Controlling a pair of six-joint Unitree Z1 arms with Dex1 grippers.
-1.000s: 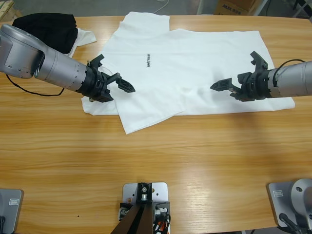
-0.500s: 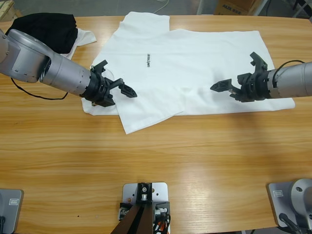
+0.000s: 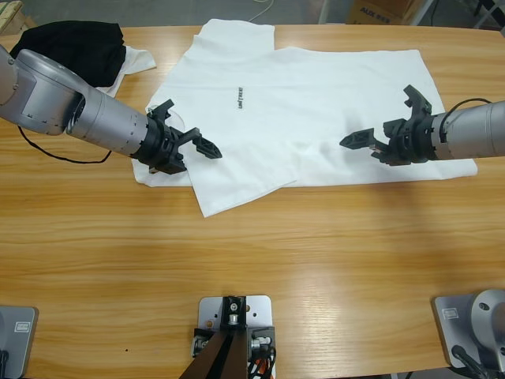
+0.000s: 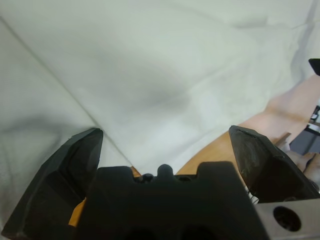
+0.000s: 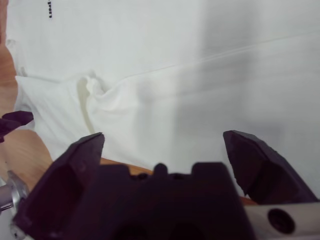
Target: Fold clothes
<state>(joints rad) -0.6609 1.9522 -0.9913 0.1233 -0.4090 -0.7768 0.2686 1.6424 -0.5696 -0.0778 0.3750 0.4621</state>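
Observation:
The clothes are a white T-shirt (image 3: 316, 95) lying flat across the far half of the table, its small dark chest print (image 3: 241, 98) turned sideways. One corner of the shirt points toward the near edge at the lower left. My left gripper (image 3: 185, 128) hovers open over the shirt's left part. The left wrist view shows its wide-spread jaws (image 4: 165, 132) above white cloth (image 4: 160, 65) and a fold line. My right gripper (image 3: 385, 118) hangs open over the shirt's right part, near its front hem. Its wrist view (image 5: 162, 135) looks over smooth cloth (image 5: 200, 60) with a small wrinkle.
A black garment (image 3: 79, 46) lies on a smaller white one (image 3: 140, 59) at the far left corner. A thin black cable (image 3: 55, 151) loops under the left arm. The bare wooden table (image 3: 260, 245) fills the near half. A cardboard box (image 3: 379, 11) stands beyond the far edge.
My left arm has swung a little, carrying its open gripper slightly down and toward the near edge over the shirt. The right arm and the shirt have not visibly moved.

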